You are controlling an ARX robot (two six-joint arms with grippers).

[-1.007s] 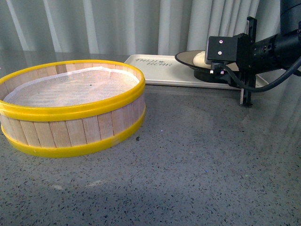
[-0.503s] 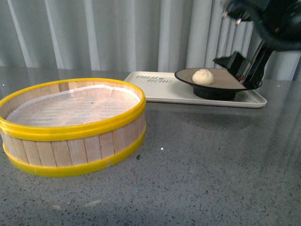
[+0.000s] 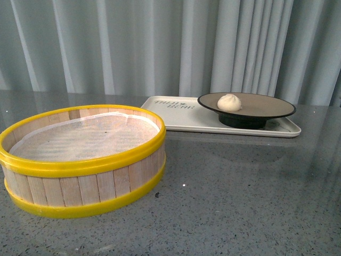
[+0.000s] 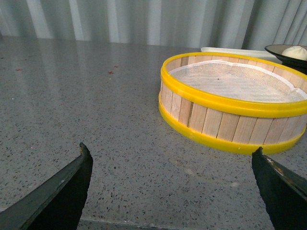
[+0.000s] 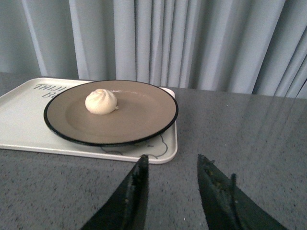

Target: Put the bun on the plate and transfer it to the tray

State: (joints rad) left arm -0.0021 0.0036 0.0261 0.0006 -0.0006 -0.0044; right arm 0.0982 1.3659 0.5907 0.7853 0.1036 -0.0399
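**Jaws empty, bun plated on the tray**

Jaws on both arms stand apart and hold nothing; my right gripper [image 5: 170, 184] shows a narrow gap between its two dark fingers, my left gripper [image 4: 170, 184] is spread much wider, its tips at either edge of the wrist view. Neither arm shows in the front view.

Ahead of the right jaws, past a strip of bare desk [image 3: 240, 186], sits the plate [image 5: 129, 120]; the bun [image 5: 101, 101] rests on it, off-centre, pleats up; the plate stands on the tray [image 5: 24, 124], toward the tray's end nearer my right arm. So the right arm is the nearer one; the left looks instead at the steamer basket [image 4: 230, 103], lined with white cloth, with the plate only at the far edge of its view.

I judge the task done as things lie; any coming move is only a retreat, clear of the plate rim.

Speckled grey desk, glossy; pale pleated curtain [image 3: 160, 48] behind.
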